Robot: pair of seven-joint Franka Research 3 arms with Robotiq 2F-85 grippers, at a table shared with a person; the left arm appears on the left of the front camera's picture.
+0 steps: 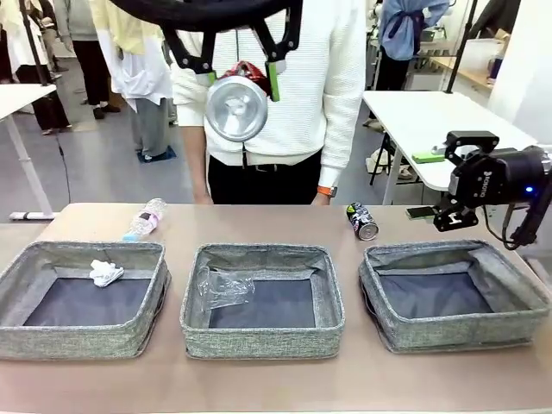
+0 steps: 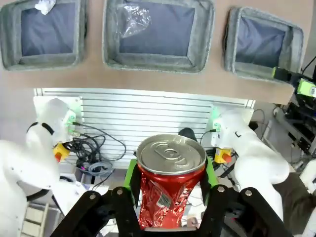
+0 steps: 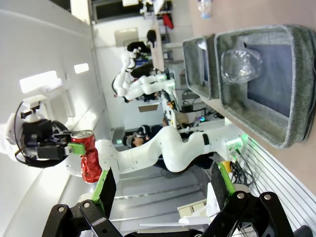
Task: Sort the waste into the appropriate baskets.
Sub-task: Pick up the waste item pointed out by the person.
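1. Overhead, the left gripper (image 1: 242, 79) is clamped on the red dented drink can (image 1: 236, 109). Its green pads press the crumpled sides high above the middle of the table (image 1: 259, 384), and the can's silver base is turned toward the front camera. Gripping it by the sides and carrying it well up probably keeps it clear of the basket walls.
2. The left basket (image 1: 78, 341), by the table's left edge, holds the white tissue wad (image 1: 105, 272) near its far side. The middle basket (image 1: 263, 341) holds a crumpled clear plastic wrapper (image 1: 222, 287) against its left wall. The bins seem to take one kind of waste each.
3. The right basket (image 1: 457, 332), by the table's right edge, shows a bare dark floor. I judge it is the one meant for metal, so the red can likely goes there.
4. Two items lie unsorted along the far edge. A clear plastic bottle (image 1: 145, 217) lies behind the left basket, and the dark can with green marks (image 1: 362, 221) lies on its side behind the gap between the middle and right baskets.
5. The right gripper (image 1: 455, 221) hangs with its jaws spread wide and nothing between them, high up near the right basket. It is near the dark can, perhaps to be ready for it.
6. A person (image 1: 336, 78) in a white top stands at the far edge.
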